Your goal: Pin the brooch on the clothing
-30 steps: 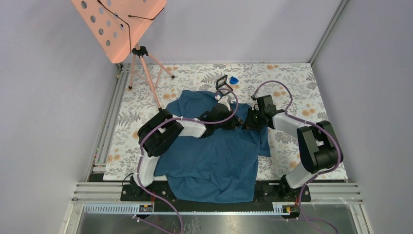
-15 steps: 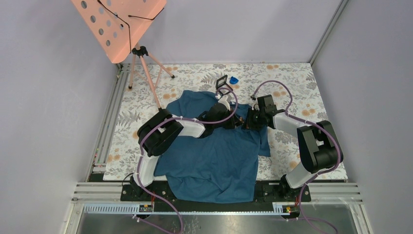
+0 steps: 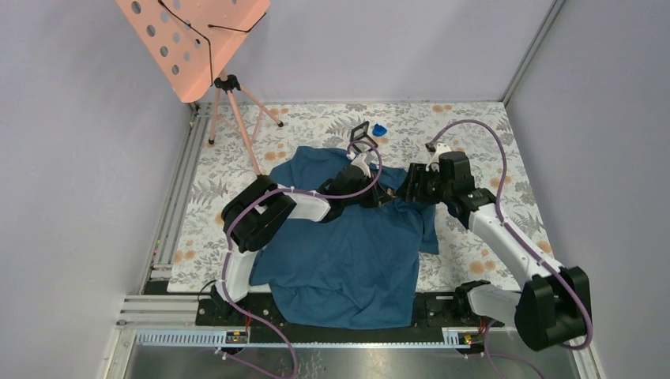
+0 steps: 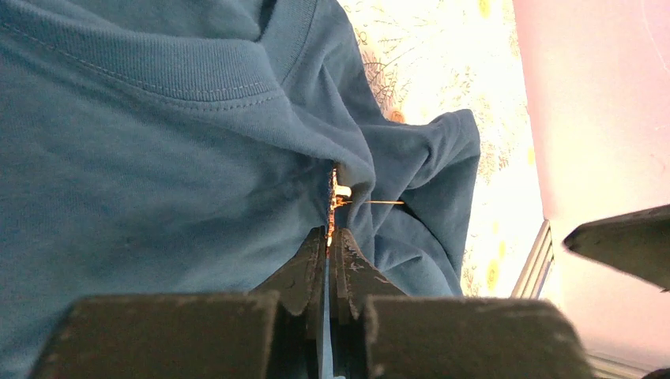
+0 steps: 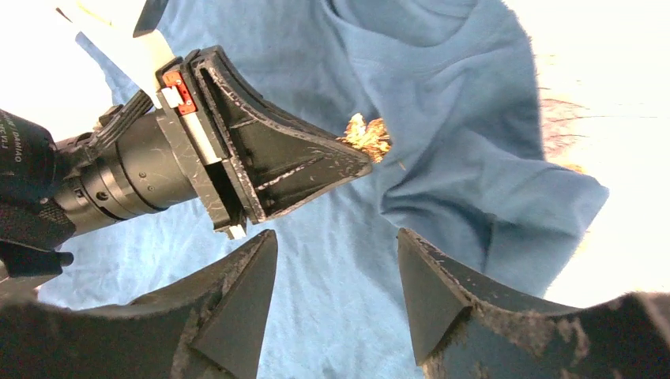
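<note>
Left gripper (image 4: 332,234) is clamping the brooch (image 4: 340,191) against the clothing (image 4: 158,158), its pin pointing toward the right gripper (image 5: 336,237), which is hovering spread apart alongside.

Left hand (image 4: 332,235) clamped on brooch (image 4: 340,192), thin pin pointing sideways at clothing (image 4: 158,158) fold

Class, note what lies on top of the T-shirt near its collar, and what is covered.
The left gripper, shut on the brooch, holds it against a fold of the T-shirt; the open right gripper hovers above. The fold hides whether the pin pierces fabric.
</note>
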Controlling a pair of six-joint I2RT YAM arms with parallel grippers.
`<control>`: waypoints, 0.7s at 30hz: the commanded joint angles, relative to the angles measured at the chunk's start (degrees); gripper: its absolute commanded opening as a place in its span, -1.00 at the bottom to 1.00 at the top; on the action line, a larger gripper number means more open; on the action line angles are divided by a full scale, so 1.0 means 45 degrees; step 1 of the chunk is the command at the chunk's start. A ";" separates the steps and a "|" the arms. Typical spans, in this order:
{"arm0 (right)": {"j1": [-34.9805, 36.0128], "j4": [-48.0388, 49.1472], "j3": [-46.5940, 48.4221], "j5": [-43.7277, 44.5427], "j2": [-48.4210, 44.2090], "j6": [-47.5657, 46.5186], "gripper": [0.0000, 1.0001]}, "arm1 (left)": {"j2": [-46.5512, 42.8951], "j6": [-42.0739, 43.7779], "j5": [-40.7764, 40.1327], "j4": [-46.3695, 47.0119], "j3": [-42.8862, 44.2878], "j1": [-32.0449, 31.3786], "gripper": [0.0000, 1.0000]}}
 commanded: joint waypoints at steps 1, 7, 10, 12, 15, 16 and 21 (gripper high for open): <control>-0.0054 -0.1101 -0.0011 0.2237 -0.0782 -0.0298 0.31 | -0.0381 0.0124 0.0615 0.0968 -0.0088 0.0090 -1.00; -0.0467 -0.0963 -0.0315 0.2658 -0.0014 0.0117 0.32 | -0.0262 0.0128 0.0918 0.1012 0.0052 0.0108 -1.00; -0.0571 -0.0549 -0.0458 0.3230 0.0546 0.0440 0.25 | -0.0163 0.0125 0.1028 0.0999 0.0127 0.0114 -1.00; -0.0598 -0.0397 -0.0356 0.3280 0.1004 0.0496 0.24 | -0.0158 0.0144 0.1064 0.0995 0.0124 0.0118 -1.00; -0.0613 -0.0317 0.0021 0.3136 0.1876 0.0362 0.20 | -0.0165 0.0198 0.1073 0.0975 0.0147 0.0116 -1.00; -0.0613 -0.0266 0.0138 0.3059 0.2126 0.0333 0.17 | -0.0156 0.0203 0.1093 0.0963 0.0165 0.0114 -1.00; -0.0613 0.0014 0.0536 0.2837 0.3099 0.0221 0.08 | -0.0093 0.0223 0.1177 0.0994 0.0244 0.0123 -1.00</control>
